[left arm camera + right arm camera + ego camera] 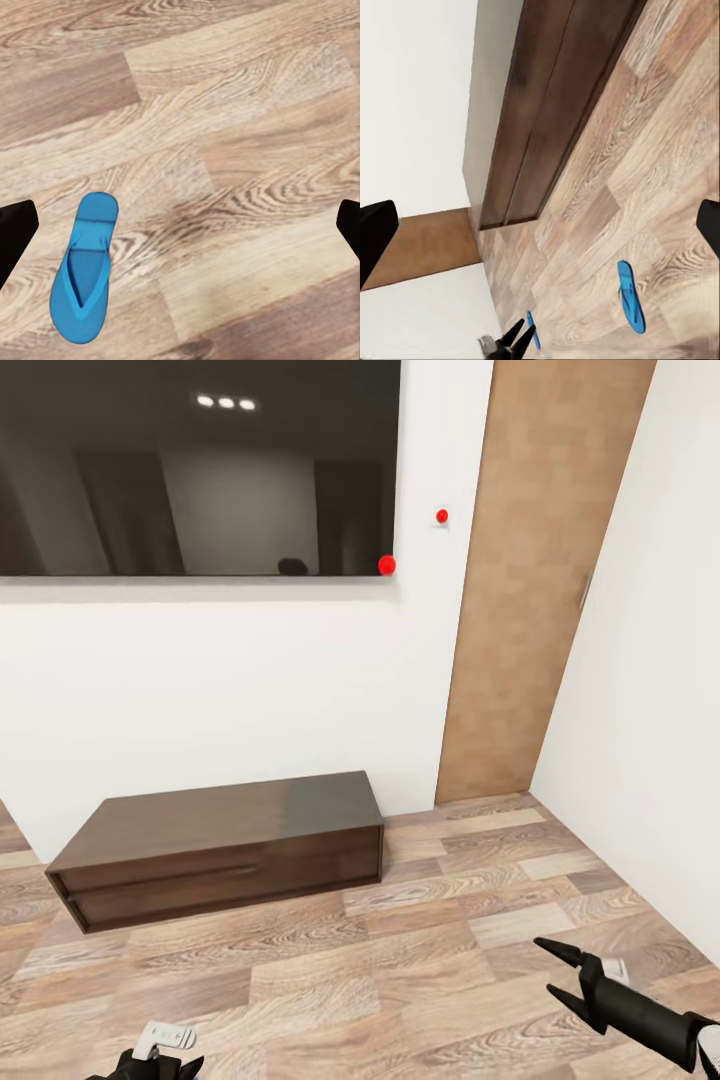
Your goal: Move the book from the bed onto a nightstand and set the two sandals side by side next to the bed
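One sandal (82, 268) lies flat on the plank floor (225, 135) below the left gripper (180, 225), sole down, bright blue, with a thin thong strap and a rounded toe. In the right wrist view we see a sandal (630, 297) on open floor and a second sandal (532, 330) partly hidden behind the left gripper (510, 341). The two lie well apart, not side by side. We cannot tell which of these is the one under the left wrist.

We judge the step in hand to be the approach to a sandal; neither is gripped, and the book and bed are not seen here. The left jaws stand spread, their dark tips at the edges of the wrist view with only floor and sandal between. The right gripper (558, 970) also stands spread, its two pointed black fingers apart and empty over the floor.

The next move calls for lowering the left gripper over the sandal and closing on the strap or a sole edge. The sole is thin and flat against the boards, so we expect an edge grip to be difficult; the raised strap offers the better hold.

Beyond, a long low cabinet (220, 845) of dark glossy wood stands against the white wall (230, 680). Above it hangs a dark reflective screen (190, 465). A brown wooden door (530, 580) closes the corner.
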Available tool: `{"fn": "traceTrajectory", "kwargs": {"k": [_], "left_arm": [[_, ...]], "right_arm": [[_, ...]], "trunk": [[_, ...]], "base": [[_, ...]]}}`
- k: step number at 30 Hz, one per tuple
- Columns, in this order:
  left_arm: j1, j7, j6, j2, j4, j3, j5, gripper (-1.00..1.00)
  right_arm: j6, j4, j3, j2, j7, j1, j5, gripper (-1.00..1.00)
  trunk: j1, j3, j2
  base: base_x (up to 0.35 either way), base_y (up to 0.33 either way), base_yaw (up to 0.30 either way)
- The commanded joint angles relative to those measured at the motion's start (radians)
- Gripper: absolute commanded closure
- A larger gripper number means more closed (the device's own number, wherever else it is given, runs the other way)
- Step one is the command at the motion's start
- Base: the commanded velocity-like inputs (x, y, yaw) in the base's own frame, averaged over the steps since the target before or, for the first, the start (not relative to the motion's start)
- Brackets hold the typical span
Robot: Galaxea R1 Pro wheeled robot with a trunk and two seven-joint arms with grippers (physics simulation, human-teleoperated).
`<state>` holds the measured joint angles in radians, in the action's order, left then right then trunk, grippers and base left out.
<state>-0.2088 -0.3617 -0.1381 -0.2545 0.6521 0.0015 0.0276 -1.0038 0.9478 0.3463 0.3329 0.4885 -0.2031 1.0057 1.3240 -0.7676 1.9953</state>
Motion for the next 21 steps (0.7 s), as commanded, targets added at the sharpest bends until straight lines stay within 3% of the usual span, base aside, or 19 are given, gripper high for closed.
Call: {"fn": "traceTrajectory", "kwargs": {"k": [1,3,4,5,7,9,11,14,16,18,19,21], "left_arm": [[0.000,-0.003,-0.008,0.000,0.002,0.000,0.003,-1.00],[-0.001,-0.003,-0.008,0.000,0.001,0.000,0.003,-1.00],[-0.001,-0.003,-0.008,0.000,0.001,0.000,0.003,-1.00],[-0.001,-0.003,-0.008,0.000,0.001,0.000,0.003,-1.00],[0.000,-0.003,-0.008,0.000,0.001,0.000,0.003,-1.00],[-0.001,-0.003,-0.008,0.000,0.001,0.000,0.003,-1.00],[-0.001,-0.003,-0.008,0.000,0.001,0.000,0.003,-1.00],[-0.001,-0.003,-0.008,0.000,0.001,0.000,0.003,-1.00],[-0.001,-0.003,-0.008,0.000,0.001,0.000,0.003,-1.00],[0.000,-0.004,-0.008,0.000,0.001,0.000,0.003,-1.00],[0.000,-0.004,-0.008,0.000,0.001,0.000,0.003,-1.00],[0.000,-0.005,-0.008,0.000,0.001,0.000,0.003,-1.00]], "right_arm": [[0.003,0.000,-0.029,0.000,0.007,-0.001,-0.033,-1.00],[0.037,-0.001,-0.087,0.001,0.007,-0.001,-0.098,-1.00],[0.087,-0.003,-0.129,0.001,0.007,-0.001,-0.162,-1.00],[0.159,-0.007,-0.173,0.001,0.004,-0.001,-0.240,-1.00],[0.384,-0.067,-0.255,-0.001,0.000,-0.001,-0.457,-1.00],[0.562,-0.154,-0.292,-0.001,-0.002,-0.002,-0.644,-1.00],[0.639,-0.204,-0.306,0.000,-0.002,-0.002,-0.733,-1.00],[0.674,-0.228,-0.308,0.002,0.006,-0.002,-0.770,-1.00],[0.682,-0.234,-0.303,0.002,0.010,-0.002,-0.760,-1.00],[0.684,-0.238,-0.296,0.004,0.022,-0.002,-0.720,-1.00],[0.683,-0.241,-0.292,0.006,0.068,-0.002,-0.652,-1.00],[0.668,-0.245,-0.290,0.008,0.189,-0.004,-0.564,-1.00]], "trunk": [[0.004,-0.004,0.008],[0.011,-0.010,0.022],[0.015,-0.014,0.029],[0.019,-0.017,0.036],[0.027,-0.023,0.050],[0.034,-0.029,0.064],[0.042,-0.036,0.078],[0.054,-0.045,0.099],[0.061,-0.051,0.113],[0.069,-0.057,0.127],[0.073,-0.061,0.134],[0.080,-0.067,0.148]], "base": [[0.000,0.000,0.000],[0.000,0.000,0.000],[0.000,0.000,0.000],[0.000,0.000,0.000],[0.000,0.000,0.000],[0.000,0.000,0.000],[0.000,0.000,0.000],[0.000,0.000,0.000],[0.000,0.000,0.000],[0.000,0.000,0.000],[0.000,0.000,0.000],[0.000,0.000,0.000]]}}
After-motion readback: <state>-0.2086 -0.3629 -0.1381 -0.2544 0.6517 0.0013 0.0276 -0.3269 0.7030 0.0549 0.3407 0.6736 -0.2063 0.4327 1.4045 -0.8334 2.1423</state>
